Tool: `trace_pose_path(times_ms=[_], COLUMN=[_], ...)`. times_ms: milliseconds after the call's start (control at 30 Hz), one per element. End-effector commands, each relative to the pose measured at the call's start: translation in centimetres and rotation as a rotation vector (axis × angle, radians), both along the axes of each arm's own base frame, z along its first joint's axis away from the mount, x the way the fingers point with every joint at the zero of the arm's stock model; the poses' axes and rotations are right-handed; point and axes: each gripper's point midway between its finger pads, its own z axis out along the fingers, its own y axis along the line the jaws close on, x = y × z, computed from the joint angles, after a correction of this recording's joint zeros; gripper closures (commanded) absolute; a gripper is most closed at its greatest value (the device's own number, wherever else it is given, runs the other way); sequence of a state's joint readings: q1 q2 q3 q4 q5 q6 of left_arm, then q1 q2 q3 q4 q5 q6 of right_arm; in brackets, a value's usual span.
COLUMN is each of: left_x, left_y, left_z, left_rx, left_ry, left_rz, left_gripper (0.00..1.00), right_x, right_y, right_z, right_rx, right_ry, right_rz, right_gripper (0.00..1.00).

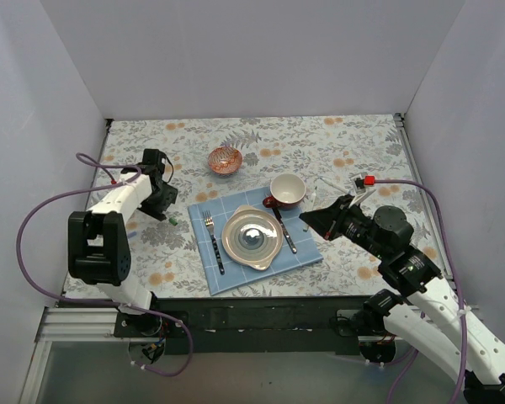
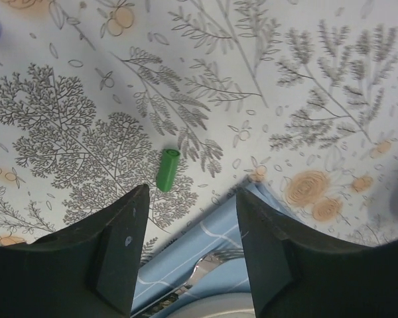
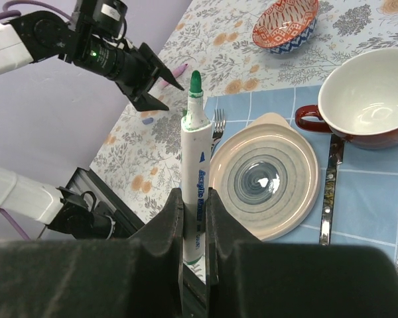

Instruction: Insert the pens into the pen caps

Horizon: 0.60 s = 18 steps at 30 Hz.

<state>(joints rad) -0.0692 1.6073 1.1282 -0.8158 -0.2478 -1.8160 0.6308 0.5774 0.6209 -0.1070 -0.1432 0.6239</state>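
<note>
**Green pen held up, green cap waiting on the table**

The right gripper point(image 3: 194, 205) is squeezed tight on the green pen point(image 3: 196, 132); the pen stands up between its fingers with its green tip bare at the top; it hangs in the air over the right side of the blue mat point(image 1: 236, 276), about midway between the near and far edges of the table.

The left gripper point(image 2: 192, 199) has its fingers wide apart and holds nothing; it hangs near the left edge of the table, just above the green cap point(image 2: 167, 169); the cap lies flat on the flowery cloth point(image 1: 337, 143), just beside the left side of the mat, and touches neither finger.

I think the step now is picking up the cap; this pen has no cap on yet. Next, the left gripper should go down with one finger on each side of the cap, then squeeze; the cap is small and round, so it may roll away; after that the cap's open end must line up straight with the pen tip before pushing.
</note>
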Motion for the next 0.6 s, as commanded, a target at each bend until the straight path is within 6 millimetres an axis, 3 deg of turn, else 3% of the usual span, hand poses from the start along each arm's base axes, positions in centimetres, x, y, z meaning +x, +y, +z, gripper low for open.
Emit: trace_pose_path(times_ms=[0, 133, 333, 567], left_x=[-0.3, -0.1, -1.5, -2.5], left_y=[0.2, 0.5, 0.8, 0.2], left_z=[-0.4, -0.7, -3.2, -5.3], left_rx=[-0.016, 0.007, 0.039, 0.019], left_ry=[0.033, 0.037, 0.132, 0.145], left_rz=[0.123, 0.121, 0.106, 0.086], left_gripper=[0.48, 0.52, 0.58, 0.56], right_x=[0.1, 0.2, 0.2, 0.0], right_y=[-0.3, -0.4, -0.2, -0.4], right_z=[1.6, 1.9, 1.6, 1.7], right_rx=[0.027, 0.029, 0.031, 0.035], right_ry=[-0.056, -0.062, -0.06, -0.06], right_rz=[-0.021, -0.024, -0.02, -0.02], right_gripper=[0.99, 0.99, 0.99, 0.99])
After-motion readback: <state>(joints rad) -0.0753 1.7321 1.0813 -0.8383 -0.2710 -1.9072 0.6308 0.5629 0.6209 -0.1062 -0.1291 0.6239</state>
